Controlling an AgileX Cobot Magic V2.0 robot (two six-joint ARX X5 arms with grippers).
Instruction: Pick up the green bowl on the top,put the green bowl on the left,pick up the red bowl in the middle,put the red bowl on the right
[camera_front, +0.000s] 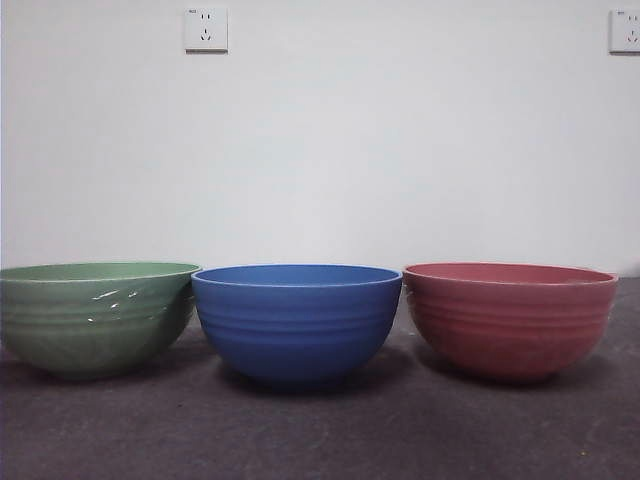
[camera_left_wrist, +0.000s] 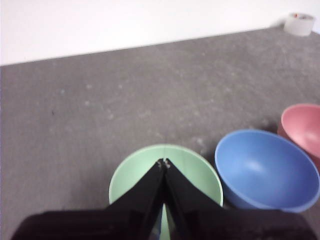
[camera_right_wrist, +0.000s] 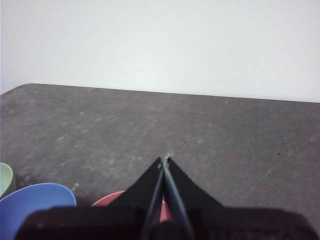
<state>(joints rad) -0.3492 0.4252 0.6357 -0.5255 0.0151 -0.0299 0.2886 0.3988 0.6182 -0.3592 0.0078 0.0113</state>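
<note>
Three bowls stand side by side on the grey table. The green bowl (camera_front: 95, 317) is at the left, a blue bowl (camera_front: 296, 321) in the middle, the red bowl (camera_front: 509, 318) at the right. Neither arm shows in the front view. My left gripper (camera_left_wrist: 163, 162) is shut and empty, hanging above the green bowl (camera_left_wrist: 192, 170); the blue bowl (camera_left_wrist: 265, 170) and red bowl (camera_left_wrist: 302, 127) lie beside it. My right gripper (camera_right_wrist: 165, 161) is shut and empty above the red bowl (camera_right_wrist: 112, 199), which is mostly hidden by the jaws.
A white wall with two sockets (camera_front: 205, 29) stands behind the table. A roll of tape (camera_left_wrist: 300, 23) lies at the table's far edge in the left wrist view. The blue bowl (camera_right_wrist: 35, 205) and the green rim (camera_right_wrist: 5, 177) show in the right wrist view.
</note>
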